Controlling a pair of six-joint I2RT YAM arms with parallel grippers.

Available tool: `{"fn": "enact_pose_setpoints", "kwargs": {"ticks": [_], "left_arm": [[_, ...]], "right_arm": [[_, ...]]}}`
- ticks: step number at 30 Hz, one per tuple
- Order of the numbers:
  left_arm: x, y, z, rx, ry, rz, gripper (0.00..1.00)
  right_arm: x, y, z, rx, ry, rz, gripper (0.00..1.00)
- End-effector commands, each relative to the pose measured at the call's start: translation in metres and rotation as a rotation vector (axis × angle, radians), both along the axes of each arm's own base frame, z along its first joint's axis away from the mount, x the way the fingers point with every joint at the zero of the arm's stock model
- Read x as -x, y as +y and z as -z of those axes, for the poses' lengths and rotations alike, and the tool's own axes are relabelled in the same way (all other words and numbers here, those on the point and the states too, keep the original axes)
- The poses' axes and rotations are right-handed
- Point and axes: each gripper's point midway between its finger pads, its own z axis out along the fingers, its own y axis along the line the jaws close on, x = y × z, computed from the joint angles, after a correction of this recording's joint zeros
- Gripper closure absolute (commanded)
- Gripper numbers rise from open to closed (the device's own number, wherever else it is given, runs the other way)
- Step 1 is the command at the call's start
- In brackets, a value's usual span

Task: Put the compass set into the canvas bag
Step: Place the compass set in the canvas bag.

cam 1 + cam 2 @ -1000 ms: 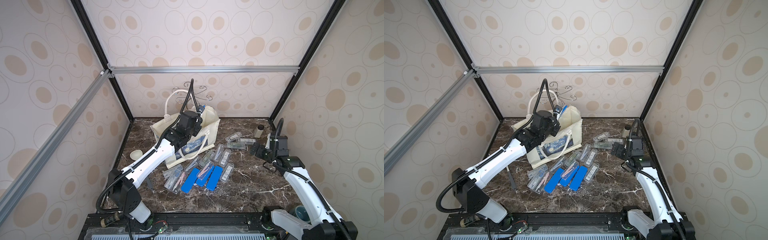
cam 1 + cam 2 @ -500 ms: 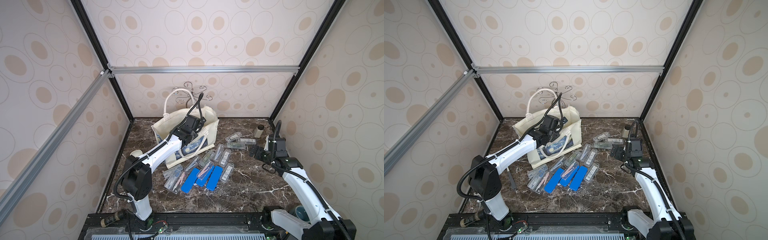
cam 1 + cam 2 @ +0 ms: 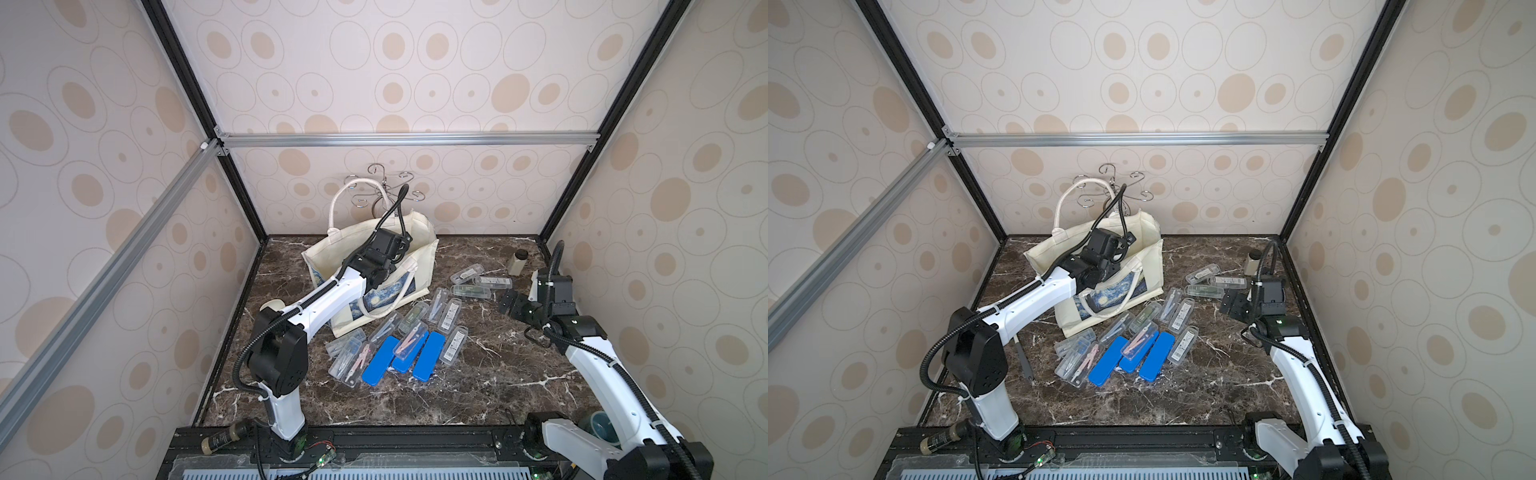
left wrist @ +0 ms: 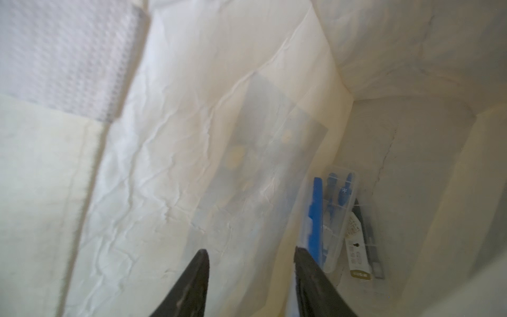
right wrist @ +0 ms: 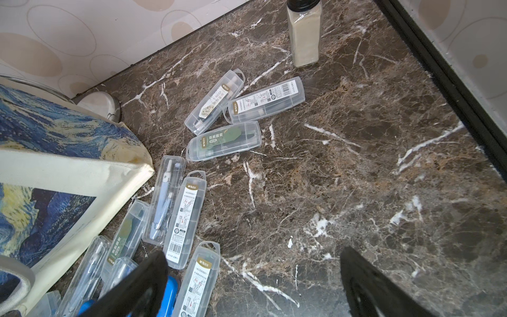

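In both top views: reaching the left arm [image 3: 332, 295] down into the bag [image 3: 419, 232] at the back of the desk [image 3: 498, 374], now lower than a second ago, when carrying something blue above the mouth. Hiding the left pincer behind the fabric there, so not telling its state from here. Hanging the right pincer [image 3: 513, 305] spread wide above the desk, well apart from the bag, barely shifting since before. Leaving loose sets [image 3: 415, 336] scattered on the desk just beside the bag.

In the left wrist view: holding the left pincer [image 4: 251, 249] partly spread inside the bag [image 4: 164, 137], gripping nothing. Seeing a clear set [image 4: 332, 219] with blue parts lying at the bag's bottom, just beside one finger, against a second case [image 4: 362, 247].

In the right wrist view: holding the right pincer [image 5: 253, 252] wide and empty over bare desk [image 5: 356, 164], facing loose sets [image 5: 223, 144], the bag's painted side [image 5: 55, 131] and a bottle [image 5: 304, 35] standing near the back wall.
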Motion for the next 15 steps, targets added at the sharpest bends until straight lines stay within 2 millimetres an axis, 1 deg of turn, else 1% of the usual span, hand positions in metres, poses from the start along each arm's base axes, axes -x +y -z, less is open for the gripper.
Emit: {"fn": "enact_pose_setpoints", "kwargs": {"ticks": [1,4,5,8,10,12,13,15], "left_arm": [[-0.001,0.002,-0.046,0.084,-0.090,-0.006,0.36],[0.003,-0.002,-0.067,0.156,-0.125,0.011,0.28],[0.006,-0.003,-0.075,0.185,-0.135,0.018,0.28],[0.016,-0.010,-0.103,0.289,-0.171,0.064,0.22],[0.027,-0.018,-0.122,0.373,-0.189,0.122,0.18],[0.040,-0.026,-0.136,0.450,-0.200,0.185,0.14],[0.049,-0.032,-0.144,0.501,-0.199,0.231,0.11],[0.064,-0.040,-0.156,0.589,-0.207,0.297,0.08]], "right_arm": [[0.004,0.001,0.004,-0.006,0.010,-0.005,0.00],[0.004,0.002,0.006,-0.011,0.018,-0.012,0.00],[0.004,0.003,0.007,-0.011,0.022,-0.015,0.00],[0.004,0.004,0.009,-0.011,0.040,-0.023,0.00],[0.004,0.005,0.012,-0.009,0.052,-0.031,0.00],[0.004,0.006,0.015,-0.011,0.070,-0.039,0.00],[0.004,0.007,0.018,-0.012,0.078,-0.051,0.00],[0.005,0.010,0.022,-0.022,0.096,-0.064,0.00]]}}
